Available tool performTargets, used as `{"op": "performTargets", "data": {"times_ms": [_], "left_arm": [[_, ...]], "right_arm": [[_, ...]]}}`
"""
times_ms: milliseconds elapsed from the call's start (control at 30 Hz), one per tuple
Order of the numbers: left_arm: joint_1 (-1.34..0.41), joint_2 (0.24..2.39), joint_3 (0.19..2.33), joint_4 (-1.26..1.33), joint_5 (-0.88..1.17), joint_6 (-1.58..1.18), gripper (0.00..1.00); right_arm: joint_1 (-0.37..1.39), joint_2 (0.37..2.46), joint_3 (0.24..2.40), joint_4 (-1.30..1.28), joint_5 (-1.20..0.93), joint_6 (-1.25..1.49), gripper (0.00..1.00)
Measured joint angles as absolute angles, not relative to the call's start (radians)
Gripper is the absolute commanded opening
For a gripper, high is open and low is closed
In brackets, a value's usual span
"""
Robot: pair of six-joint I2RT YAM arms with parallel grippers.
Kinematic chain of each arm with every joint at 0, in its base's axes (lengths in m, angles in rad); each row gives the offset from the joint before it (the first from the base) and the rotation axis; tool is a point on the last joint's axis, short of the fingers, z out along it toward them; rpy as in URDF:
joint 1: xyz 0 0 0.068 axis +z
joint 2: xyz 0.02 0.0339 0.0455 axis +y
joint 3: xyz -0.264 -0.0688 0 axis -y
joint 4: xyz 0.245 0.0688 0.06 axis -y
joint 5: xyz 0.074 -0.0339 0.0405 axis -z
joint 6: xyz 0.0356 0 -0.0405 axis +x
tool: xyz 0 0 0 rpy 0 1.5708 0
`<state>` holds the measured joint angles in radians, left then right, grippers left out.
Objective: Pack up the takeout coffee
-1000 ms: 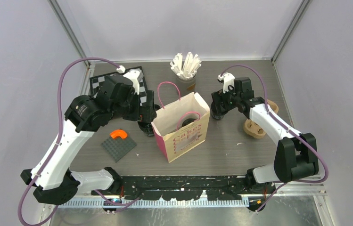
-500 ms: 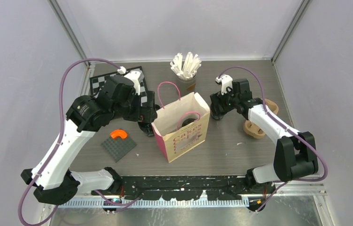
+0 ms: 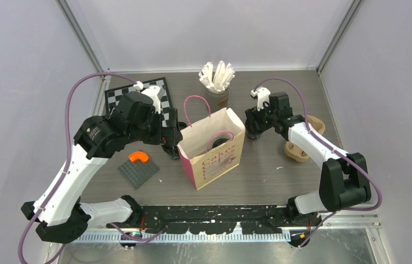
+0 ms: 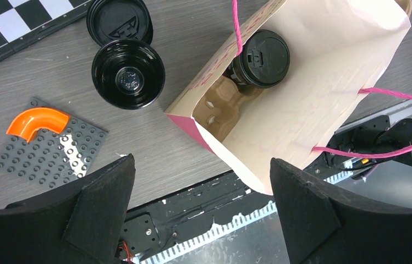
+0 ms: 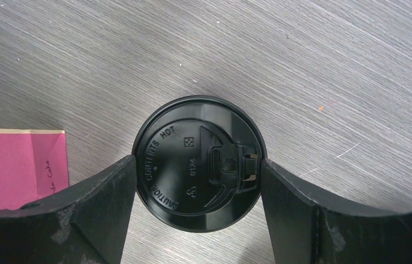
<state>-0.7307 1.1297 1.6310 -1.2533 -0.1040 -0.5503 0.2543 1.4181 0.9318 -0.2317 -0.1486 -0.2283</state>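
**A:** Where does the coffee stand right now?

**B:** The lidded cup [image 5: 198, 170] you're working on sits upright on the table [image 5: 330, 55], just right of the pink bag [image 3: 214, 148]. A second cup [image 4: 258, 58] is already down in the bag, seated in the pulp carrier [image 4: 220, 102].

**A:** What has changed in the last second?

**B:** Your right gripper [image 5: 197, 160] has shifted slightly downward and its jaws have drawn in. Now a finger meets the lid's rim on each side. I cannot tell whether they are truly clamped yet, and the cup hasn't left the table.

**A:** So what does that mean for you?

**B:** You're at the grasp, I judge. Firm it up before you lift, then carry the cup over the bag's rim to the carrier's free pocket.

**A:** And the left side?

**B:** Your left gripper [image 4: 201, 159] has eased back. It hovers beside the bag with its jaws wide apart and empty. The open cup [image 4: 128, 74] and loose lid [image 4: 119, 21] below it lie untouched.
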Motion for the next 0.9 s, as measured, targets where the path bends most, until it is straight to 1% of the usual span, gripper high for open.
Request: {"op": "performTargets", "data": {"times_ms": [133,267,400,533,700,833,900], "left_arm": [[-0.731,1.128,1.631,-1.255,-0.104,-0.565,0.86],[-0.731,1.129,1.631,-1.265,-0.104,-0.595,0.79],[-0.731,1.129,1.631,-1.267,-0.092,-0.628,0.75],[-0.731,1.133,1.619,-1.25,-0.072,-0.656,0.73],[-0.731,1.182,1.612,-1.246,-0.045,-0.686,0.68],[-0.731,1.221,1.603,-1.246,-0.029,-0.704,0.61],[-0.731,1.227,1.59,-1.247,-0.023,-0.704,0.51]], "right_arm": [[0.254,1.413,0.935,-0.247,-0.133,-0.198,0.73],[0.254,1.385,0.985,-0.364,-0.09,-0.145,0.73],[0.254,1.337,1.138,-0.526,-0.043,-0.087,0.73],[0.255,1.284,1.351,-0.672,0.006,-0.033,0.73],[0.262,1.21,1.549,-0.804,0.015,0.017,0.73],[0.278,1.144,1.624,-0.883,-0.005,0.05,0.73],[0.283,1.111,1.639,-0.912,-0.021,0.061,0.73]]}}
